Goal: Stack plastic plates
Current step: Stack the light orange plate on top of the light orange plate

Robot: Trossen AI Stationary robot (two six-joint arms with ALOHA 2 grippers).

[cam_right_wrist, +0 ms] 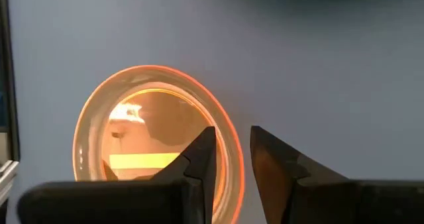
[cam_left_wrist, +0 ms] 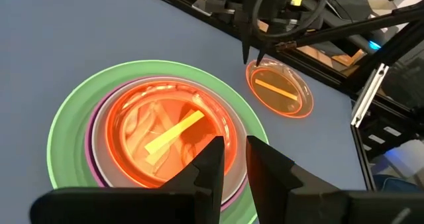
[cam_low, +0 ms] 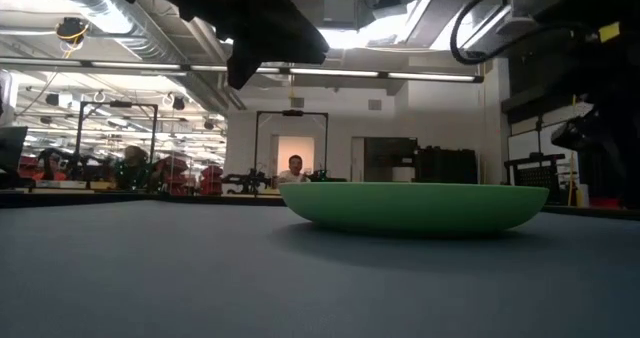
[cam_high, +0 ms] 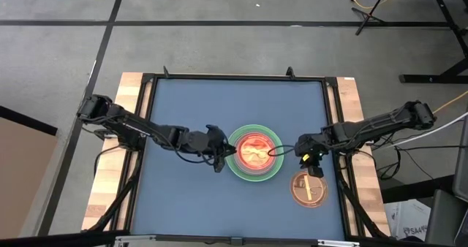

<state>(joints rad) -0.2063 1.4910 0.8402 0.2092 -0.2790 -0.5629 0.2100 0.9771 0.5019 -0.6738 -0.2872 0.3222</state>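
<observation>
The left pincer (cam_high: 221, 156), narrowly parted and empty, hovers at the green plate's (cam_high: 272, 171) rim; the right pincer (cam_high: 312, 166), likewise narrowly parted, hangs over a lone orange plate (cam_high: 308, 188) nearby.

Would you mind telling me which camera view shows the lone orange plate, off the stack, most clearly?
The right wrist view: the orange plate fills it, rim sharp, just beyond that arm's jaws. The high view shows it small, beside the green plate; the left wrist view shows it farther off; the low view doesn't show it.

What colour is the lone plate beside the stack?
Translucent orange, lying apart from the green-based stack; clearest in the right wrist view.
</observation>
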